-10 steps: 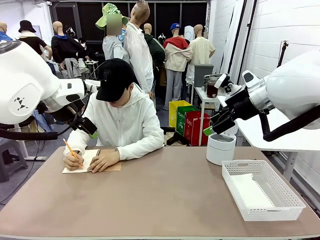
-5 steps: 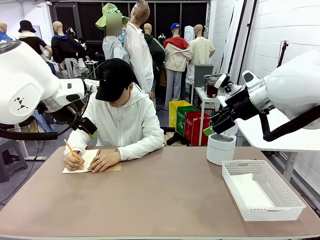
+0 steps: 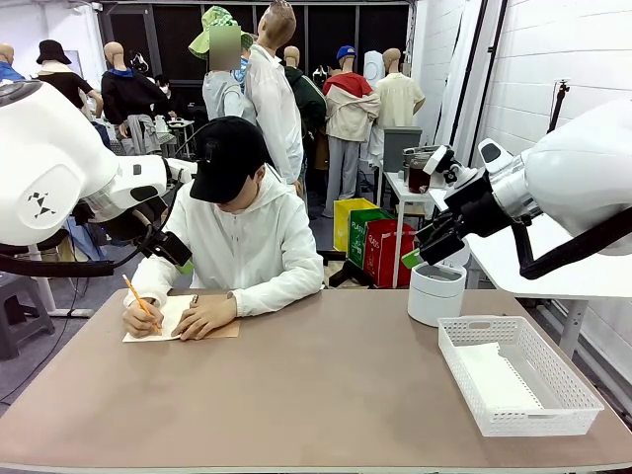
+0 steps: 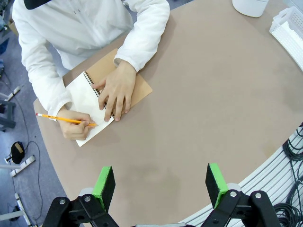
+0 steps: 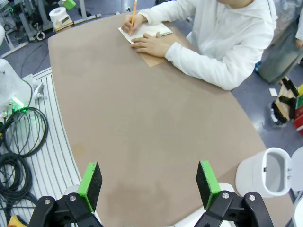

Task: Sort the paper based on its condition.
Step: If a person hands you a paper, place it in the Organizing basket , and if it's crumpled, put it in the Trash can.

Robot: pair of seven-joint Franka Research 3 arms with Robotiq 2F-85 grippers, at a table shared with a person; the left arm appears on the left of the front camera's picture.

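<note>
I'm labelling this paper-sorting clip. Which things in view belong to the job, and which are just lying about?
Job, likely: notebook page being written on; what looks like a paper sheet in the white mesh basket; white bin; left gripper and right gripper, both open.
Lying about: pencil in the person's hand; coloured crates behind the table.

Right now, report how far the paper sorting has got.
Done: what looks like one white sheet already lies in the mesh basket. In hand: nothing; the left gripper and right gripper hang open above the table while the person's hand pencils on a notebook page. Left: picking up and sorting any further sheet.
</note>
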